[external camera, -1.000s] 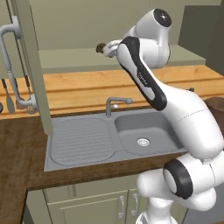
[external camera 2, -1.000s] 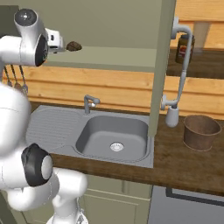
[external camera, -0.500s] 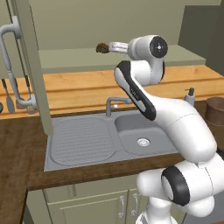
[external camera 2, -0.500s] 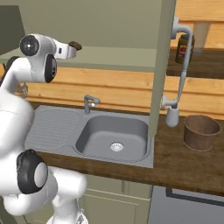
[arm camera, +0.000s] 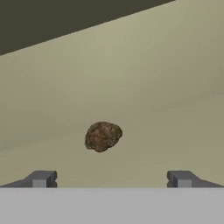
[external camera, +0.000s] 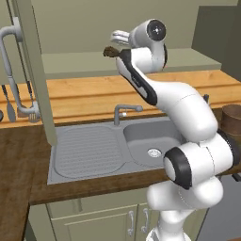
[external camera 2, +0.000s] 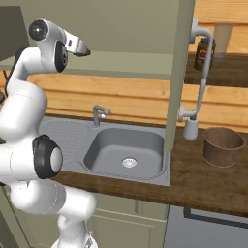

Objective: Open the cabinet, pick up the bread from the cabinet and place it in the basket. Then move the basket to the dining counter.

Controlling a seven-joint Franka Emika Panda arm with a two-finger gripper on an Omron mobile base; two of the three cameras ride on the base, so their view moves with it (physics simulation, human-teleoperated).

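Observation:
The cabinet (external camera: pixel 70 63) stands open above the sink, its left door (external camera: pixel 34 70) and right door (external camera 2: pixel 179 72) both swung out. The bread (external camera: pixel 110 52), a small dark brown lump, lies on the cabinet's shelf (external camera 2: pixel 135 63). My gripper (external camera: pixel 117 40) is raised to shelf height and points at it, open. In the hand view the bread (arm camera: pixel 103 136) sits ahead of the gripper (arm camera: pixel 111 179), centred between the wide-apart fingertips (arm camera: pixel 41 178) and untouched. The basket (external camera 2: pixel 223 145) stands on the worktop at the right, also at the frame edge (external camera: pixel 233 122). The dining counter is out of view.
A grey steel sink (external camera 2: pixel 126 150) with a tap (external camera: pixel 123 110) and drainer (external camera: pixel 84 150) lies below the arm. Long silver handles (external camera 2: pixel 201 72) hang off the open doors. A dark jar (external camera 2: pixel 206 53) stands behind the right door. Low cabinet doors (external camera: pixel 136 221) sit under the worktop.
The arm has swung its hand round to the left in the left base view and brought the gripper up to face the bread. The bread and basket have not moved.

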